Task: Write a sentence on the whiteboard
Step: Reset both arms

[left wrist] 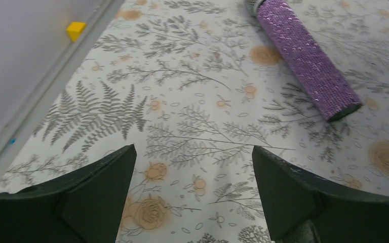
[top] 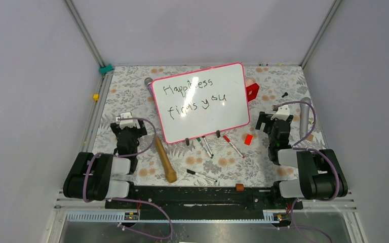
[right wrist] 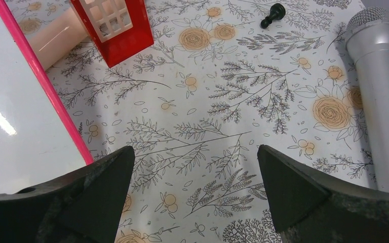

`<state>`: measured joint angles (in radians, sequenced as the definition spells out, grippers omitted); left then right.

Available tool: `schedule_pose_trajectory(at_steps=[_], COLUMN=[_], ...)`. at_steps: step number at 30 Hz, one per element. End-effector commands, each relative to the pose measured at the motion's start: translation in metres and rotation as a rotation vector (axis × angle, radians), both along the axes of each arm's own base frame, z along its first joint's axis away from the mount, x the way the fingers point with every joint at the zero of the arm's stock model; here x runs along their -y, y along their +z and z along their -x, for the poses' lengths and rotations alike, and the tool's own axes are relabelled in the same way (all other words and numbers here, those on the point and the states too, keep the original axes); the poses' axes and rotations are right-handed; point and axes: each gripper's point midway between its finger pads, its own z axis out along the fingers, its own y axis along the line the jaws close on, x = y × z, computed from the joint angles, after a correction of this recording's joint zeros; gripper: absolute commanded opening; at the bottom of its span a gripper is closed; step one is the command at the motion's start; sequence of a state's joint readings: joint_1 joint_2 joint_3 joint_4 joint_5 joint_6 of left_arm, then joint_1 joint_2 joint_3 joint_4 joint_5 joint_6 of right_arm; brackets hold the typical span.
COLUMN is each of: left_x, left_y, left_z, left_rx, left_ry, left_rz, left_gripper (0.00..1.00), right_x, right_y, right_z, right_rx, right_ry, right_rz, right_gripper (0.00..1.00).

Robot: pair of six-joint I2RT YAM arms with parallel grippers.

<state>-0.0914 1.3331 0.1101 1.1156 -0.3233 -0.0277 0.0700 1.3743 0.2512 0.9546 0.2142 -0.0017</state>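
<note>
The whiteboard [top: 202, 101] with its pink frame lies tilted in the middle of the floral table. The sentence [top: 195, 96] on it reads "Happiness finds you" in two black lines. My left gripper [top: 126, 121] hovers left of the board, open and empty [left wrist: 193, 157]. On the other side, my right gripper [top: 276, 117] is open too, with nothing between its fingers [right wrist: 195, 157]. The right wrist view shows the whiteboard's pink edge [right wrist: 45, 83] at its left.
Several markers [top: 205, 147] lie below the board, one with a red cap [top: 233, 146], another near the front [top: 201, 175]. A wooden stick [top: 165, 159], a purple sequined microphone [left wrist: 306, 58], a silver microphone [right wrist: 380, 96], a red block [top: 248, 139], a red toy house [right wrist: 114, 28], a black pawn [right wrist: 273, 14] and a yellow cube [left wrist: 76, 29] lie around.
</note>
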Motion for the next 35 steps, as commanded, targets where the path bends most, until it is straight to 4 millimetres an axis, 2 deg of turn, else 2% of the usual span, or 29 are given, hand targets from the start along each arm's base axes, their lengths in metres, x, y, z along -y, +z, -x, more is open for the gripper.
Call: schedule_pose_trajectory(at_steps=[1,4,6,13,14,15,35], left_x=[0.021,0.023,0.028,0.025,0.025,0.025,0.026], left_y=[0.039,0.034,0.032,0.032,0.032,0.032,0.031], left_z=[-0.019,-0.026,-0.033,-0.036,-0.036,-0.035,-0.039], left_rx=[0.141,0.097,0.064,0.053,0.054,0.055,0.04], left_ry=[-0.114,-0.122,-0.154,-0.148,-0.148,-0.148,-0.179], left_rz=[0.025,0.023,0.007,0.027,0.027,0.027,0.039], left_gripper=[0.85,0.87,0.85,0.81,0.95,0.98,0.99], right_x=[-0.001,-0.002,-0.001,-0.002,-0.002,-0.002,-0.001], right_y=[0.023,0.023,0.023,0.023,0.022,0.022,0.022], right_z=[-0.01,-0.01,-0.011,-0.011,-0.011,-0.011,-0.011], right_rx=[0.086,0.086,0.079,0.074,0.074,0.074,0.074], right_ry=[0.01,0.011,0.01,0.011,0.011,0.011,0.01], right_rz=[-0.005,-0.005,-0.004,-0.004,-0.004,-0.004,-0.004], right_gripper=[0.99,0.99,0.99,1.0,0.99,1.0,0.99])
